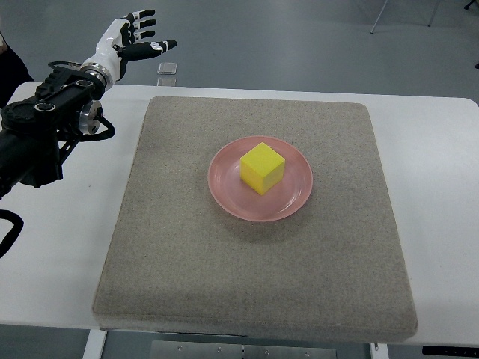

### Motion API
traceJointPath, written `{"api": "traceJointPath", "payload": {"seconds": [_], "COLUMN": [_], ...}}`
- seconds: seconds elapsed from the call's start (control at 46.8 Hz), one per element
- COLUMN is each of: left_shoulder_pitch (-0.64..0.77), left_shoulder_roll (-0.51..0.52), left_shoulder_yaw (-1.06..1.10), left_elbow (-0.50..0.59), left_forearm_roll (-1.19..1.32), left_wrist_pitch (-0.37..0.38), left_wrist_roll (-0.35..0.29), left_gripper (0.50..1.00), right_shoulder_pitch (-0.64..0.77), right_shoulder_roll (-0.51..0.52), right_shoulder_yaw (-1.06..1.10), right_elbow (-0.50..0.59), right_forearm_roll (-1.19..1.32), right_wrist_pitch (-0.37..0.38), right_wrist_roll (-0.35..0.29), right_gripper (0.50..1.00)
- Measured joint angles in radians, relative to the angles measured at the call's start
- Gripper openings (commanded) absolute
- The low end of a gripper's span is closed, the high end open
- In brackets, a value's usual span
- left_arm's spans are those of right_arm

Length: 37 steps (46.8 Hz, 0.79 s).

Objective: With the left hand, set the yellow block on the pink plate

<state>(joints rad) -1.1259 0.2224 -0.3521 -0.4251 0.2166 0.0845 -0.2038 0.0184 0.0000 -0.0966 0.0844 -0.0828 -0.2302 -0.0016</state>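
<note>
A yellow block (262,167) sits upright in the middle of the pink plate (224,188), which lies on a grey felt mat (187,262). My left hand (141,39) is raised at the top left, beyond the table's far edge, well away from the plate. Its white and black fingers (144,23) are spread and hold nothing. The black left arm comes in along the left edge. The right arm does not show.
The mat covers most of a white table (441,187). A small clear square object (168,68) lies on the floor just past the table's far edge, near my left hand. Grey floor lies beyond.
</note>
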Motion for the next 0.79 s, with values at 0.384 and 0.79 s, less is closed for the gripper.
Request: {"api": "traceJointPath", "payload": {"seconds": [0.384,0.79], "left_shoulder_pitch": [0.055,0.067], "left_shoulder_roll": [-0.005,-0.018], "left_shoulder_yaw": [-0.149,-0.190], "left_elbow": [0.015,0.020], "left_forearm_roll": [-0.231,-0.232], "left_wrist_pitch": [-0.251,-0.265], "left_wrist_roll": [0.103,0.004], "left_gripper": [0.990,0.992], "right_shoulder_pitch": [0.000,0.000], "right_shoulder_roll": [0.000,0.000], "right_shoulder_yaw": [0.000,0.000], "right_elbow": [0.000,0.000], "right_forearm_roll": [0.000,0.000], "right_wrist_pitch": [0.000,0.000], "right_wrist_roll": [0.000,0.000], "right_gripper": [0.924,0.924]}}
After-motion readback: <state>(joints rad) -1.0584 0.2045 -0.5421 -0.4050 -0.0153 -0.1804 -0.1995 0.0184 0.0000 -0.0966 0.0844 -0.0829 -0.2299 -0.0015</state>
